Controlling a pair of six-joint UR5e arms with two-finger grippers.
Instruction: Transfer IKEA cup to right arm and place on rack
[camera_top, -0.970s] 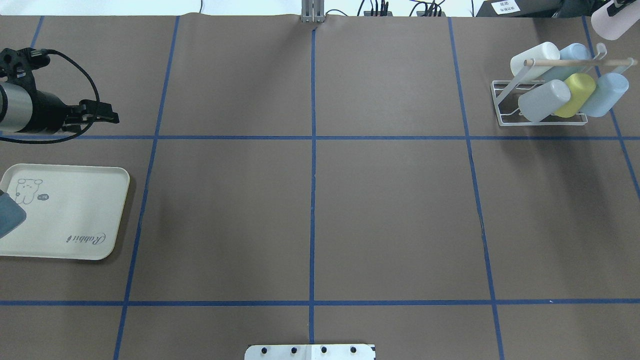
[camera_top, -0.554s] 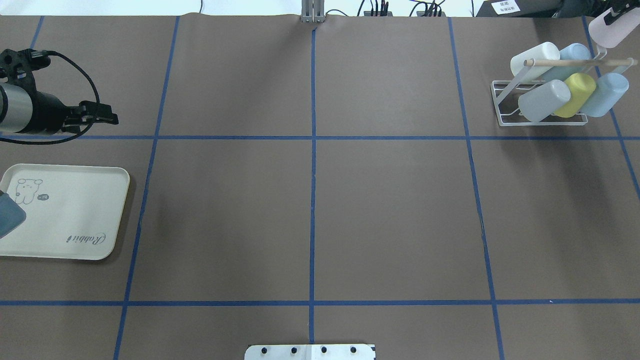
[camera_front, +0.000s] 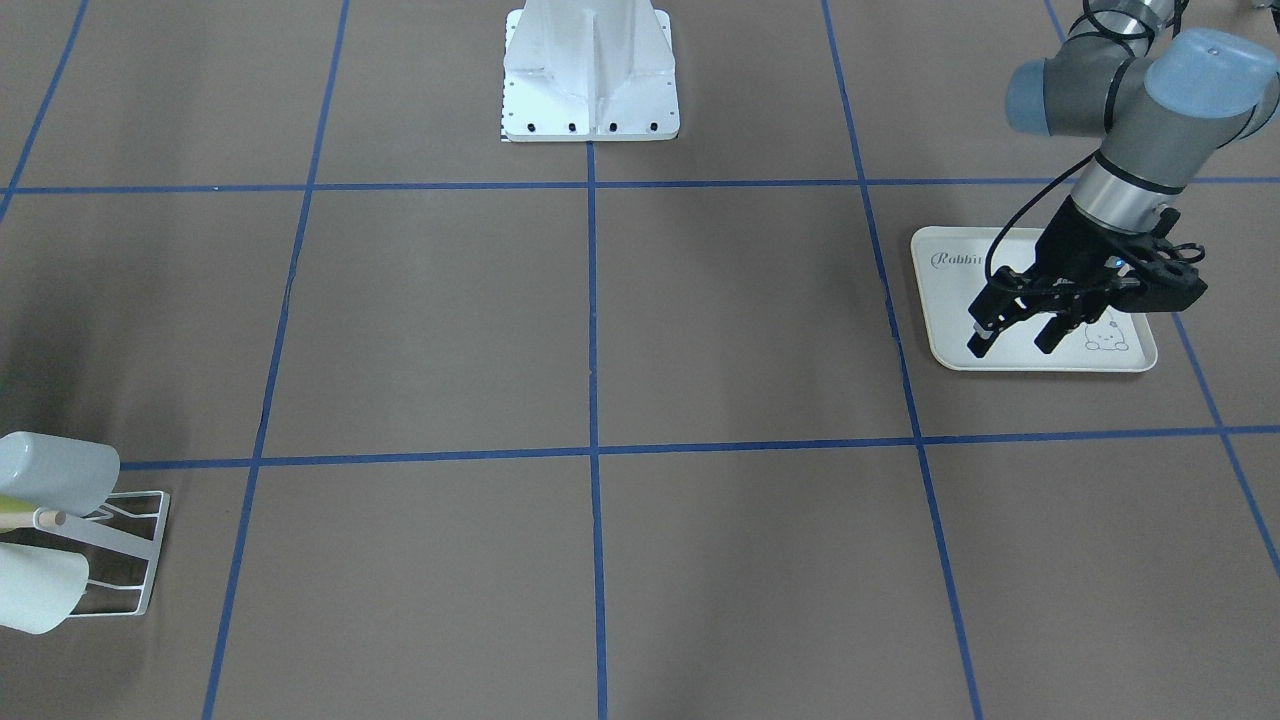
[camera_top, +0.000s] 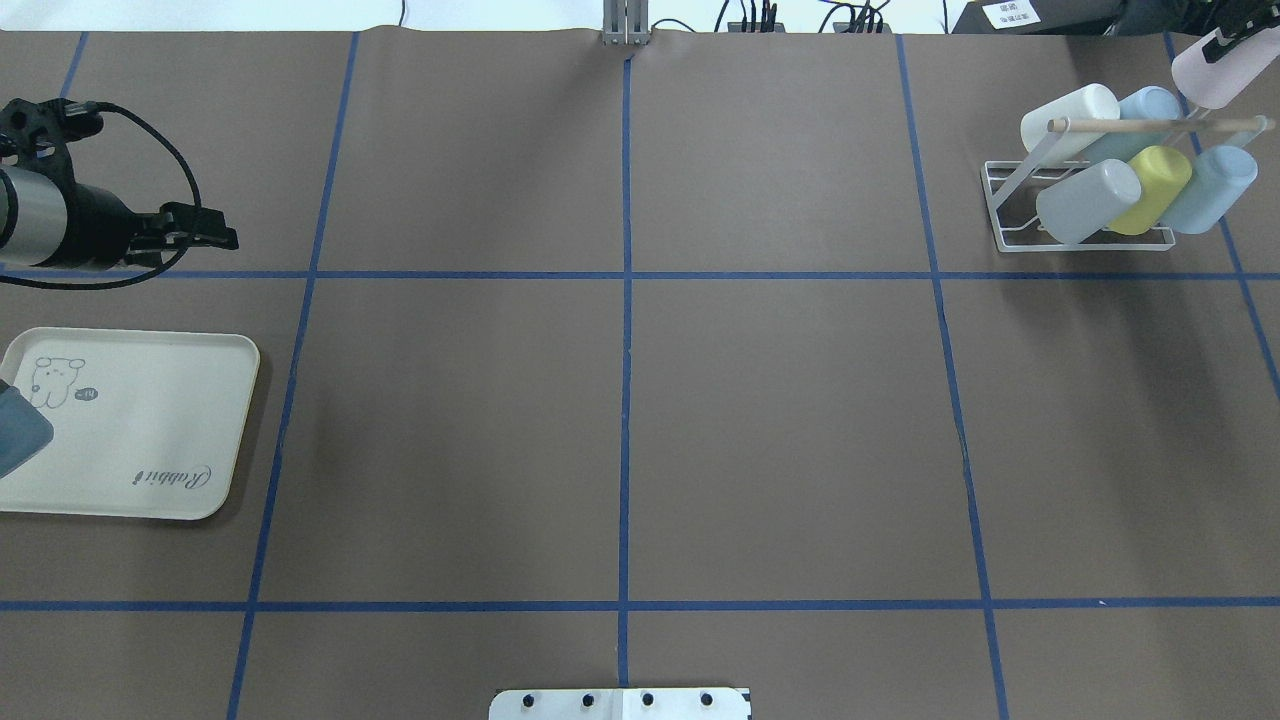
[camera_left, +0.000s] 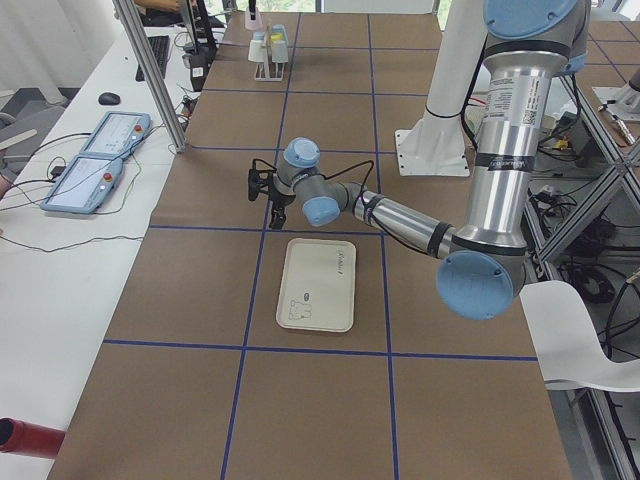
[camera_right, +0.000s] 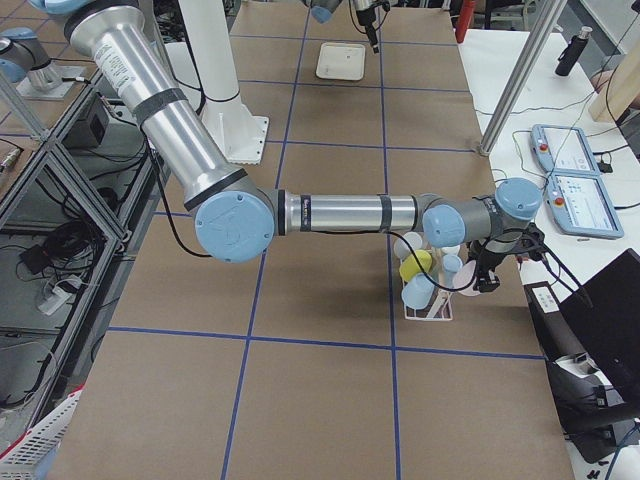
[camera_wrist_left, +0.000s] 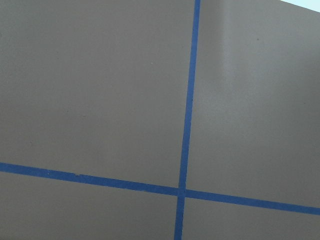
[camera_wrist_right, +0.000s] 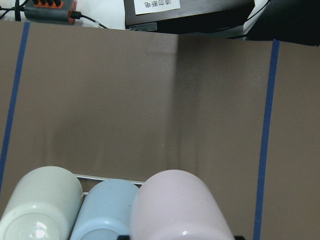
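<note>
My right gripper (camera_top: 1228, 35) is shut on a pale pink cup (camera_top: 1208, 72) and holds it tilted just above the far right end of the white wire rack (camera_top: 1085, 243), near its wooden rod (camera_top: 1150, 125). The right wrist view shows the pink cup (camera_wrist_right: 177, 205) beside a blue cup (camera_wrist_right: 102, 212) and a white cup (camera_wrist_right: 42, 205) on the rack. Several cups sit on the prongs, among them a grey one (camera_top: 1088, 200) and a yellow one (camera_top: 1155, 185). My left gripper (camera_front: 1010, 338) is open and empty above the far edge of the cream tray (camera_top: 130, 430).
The rack (camera_front: 135, 560) stands at the table's far right corner, close to the edge. The robot base plate (camera_top: 620, 703) is at the near middle. Blue tape lines grid the brown table. Teach pendants (camera_right: 570, 180) lie on the side bench beyond the rack.
The pink cup in my right gripper has moved a little down and inward, closer to the rack's rod. The left arm has barely moved.
</note>
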